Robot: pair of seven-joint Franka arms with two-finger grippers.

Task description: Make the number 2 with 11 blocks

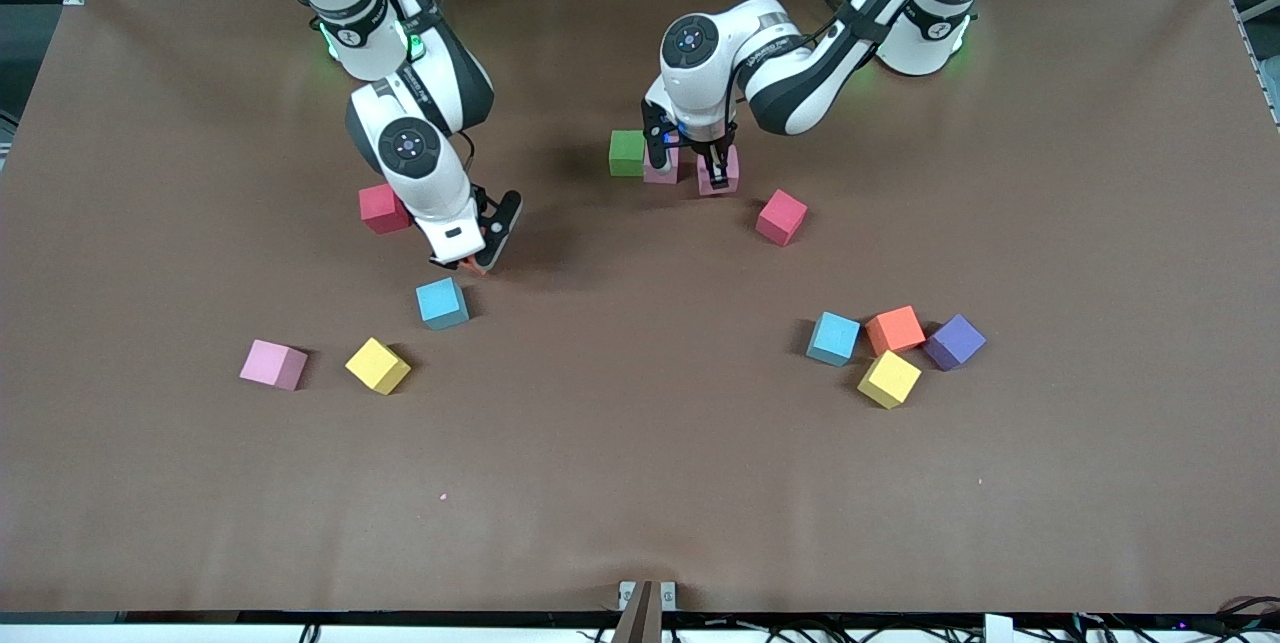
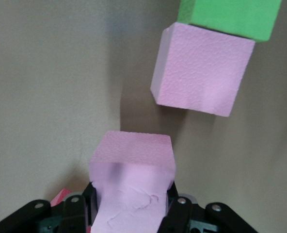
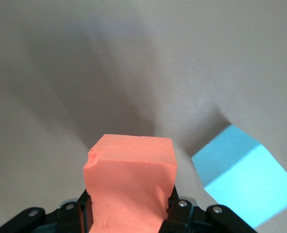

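The front view looks down from high across the table point(image 1: 640, 483), facing both arm bases, far enough off to take in every cube. The left wrist view sits just above its jaws, looking down between them at close range; it shares with the front view the clamped pink cube point(image 2: 131, 187) point(image 1: 718, 175), a second pink cube point(image 2: 201, 70) point(image 1: 661, 169) ahead of the jaws and the green cube point(image 2: 228, 17) point(image 1: 627, 152) past it. The right wrist view does likewise, sharing the gripped orange cube point(image 3: 131, 182) point(image 1: 470, 266) and a blue cube point(image 3: 245, 182) point(image 1: 442, 303) beside the jaws.
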